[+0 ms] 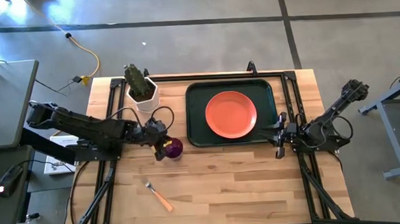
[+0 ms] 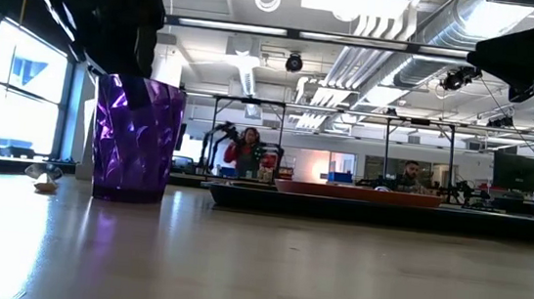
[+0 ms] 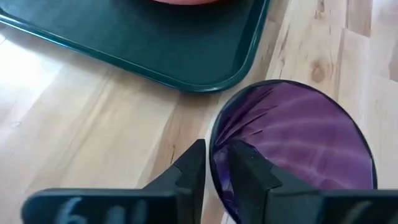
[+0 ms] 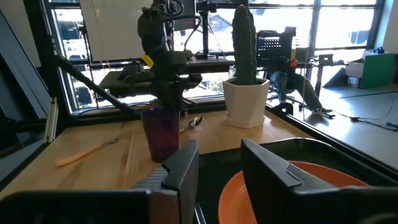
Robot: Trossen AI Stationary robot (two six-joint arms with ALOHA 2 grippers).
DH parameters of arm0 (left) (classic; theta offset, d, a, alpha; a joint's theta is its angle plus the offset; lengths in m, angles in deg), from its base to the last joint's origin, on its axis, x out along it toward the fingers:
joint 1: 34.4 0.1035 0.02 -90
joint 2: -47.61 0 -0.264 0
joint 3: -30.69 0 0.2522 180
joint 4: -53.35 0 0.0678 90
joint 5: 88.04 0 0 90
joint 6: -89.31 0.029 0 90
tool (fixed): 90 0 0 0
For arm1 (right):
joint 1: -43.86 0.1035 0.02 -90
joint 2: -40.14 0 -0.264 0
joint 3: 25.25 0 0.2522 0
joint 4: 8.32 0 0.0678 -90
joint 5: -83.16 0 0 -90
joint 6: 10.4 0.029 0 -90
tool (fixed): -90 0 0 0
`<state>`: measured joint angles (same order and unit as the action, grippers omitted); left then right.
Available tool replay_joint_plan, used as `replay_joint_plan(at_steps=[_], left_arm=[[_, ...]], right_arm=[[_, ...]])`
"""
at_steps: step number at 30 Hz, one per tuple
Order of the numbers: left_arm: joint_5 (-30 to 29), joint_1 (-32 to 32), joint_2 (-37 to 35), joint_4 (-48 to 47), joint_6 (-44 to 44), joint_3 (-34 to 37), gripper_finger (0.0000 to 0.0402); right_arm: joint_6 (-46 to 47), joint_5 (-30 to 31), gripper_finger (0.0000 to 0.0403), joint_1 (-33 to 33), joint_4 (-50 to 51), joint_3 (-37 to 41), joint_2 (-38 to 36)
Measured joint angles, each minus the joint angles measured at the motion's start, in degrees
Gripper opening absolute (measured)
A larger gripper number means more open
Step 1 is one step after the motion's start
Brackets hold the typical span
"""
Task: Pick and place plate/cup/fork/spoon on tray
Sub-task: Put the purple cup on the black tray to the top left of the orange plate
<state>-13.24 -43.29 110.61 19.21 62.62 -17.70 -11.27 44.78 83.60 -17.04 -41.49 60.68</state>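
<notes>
The dark purple cup (image 1: 174, 149) stands on the table near the tray's near left corner. My left gripper (image 1: 162, 145) is closing on its rim. It also shows in the left wrist view (image 3: 217, 155). The orange-red plate (image 1: 231, 114) lies in the dark green tray (image 1: 196, 111). The fork (image 1: 158, 195) lies flat on the wood near the front edge. The spoon (image 4: 194, 122) lies on the table behind the cup, seen best in the right wrist view. My right gripper (image 1: 278, 132) is open and empty at the tray's near right corner. My left gripper is closing on the cup's wall at its rim (image 3: 216, 144), on the side toward the table's left. One finger (image 3: 249, 171) is inside the cup and one finger (image 3: 191, 167) is outside. The fingers come slanting down from the table's left. The cup stands upright with its base (image 2: 130, 195) on the table.
A white pot with a green cactus (image 1: 142, 91) stands at the far left of the table, just behind my left arm. Black frame rails (image 1: 290, 100) run along the tray's right side. Bare wood (image 1: 245, 185) lies between the tray and the front edge.
</notes>
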Motion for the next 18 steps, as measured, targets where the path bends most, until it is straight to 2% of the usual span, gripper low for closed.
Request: replay_joint_plan(at_steps=[7,11,15,18], left_arm=[[-0.53,1.86,2.30,-3.24,-1.21,-0.25,0.0012],[-0.72,3.47,4.59,-1.00,-1.08,-0.70,0.0011],[-1.16,5.83,6.78,-2.66,0.95,-5.15,0.0005],[-2.48,8.03,8.28,-4.43,2.89,-11.47,0.0005]], right_arm=[[0.92,0.04,0.0112,0.00,-0.19,0.00,0.00],[0.88,0.30,0.0112,0.00,-1.17,0.00,0.00],[0.87,0.30,0.0112,0.00,-1.76,0.00,0.02],[0.82,0.30,0.0112,0.00,-2.17,0.00,0.00]])
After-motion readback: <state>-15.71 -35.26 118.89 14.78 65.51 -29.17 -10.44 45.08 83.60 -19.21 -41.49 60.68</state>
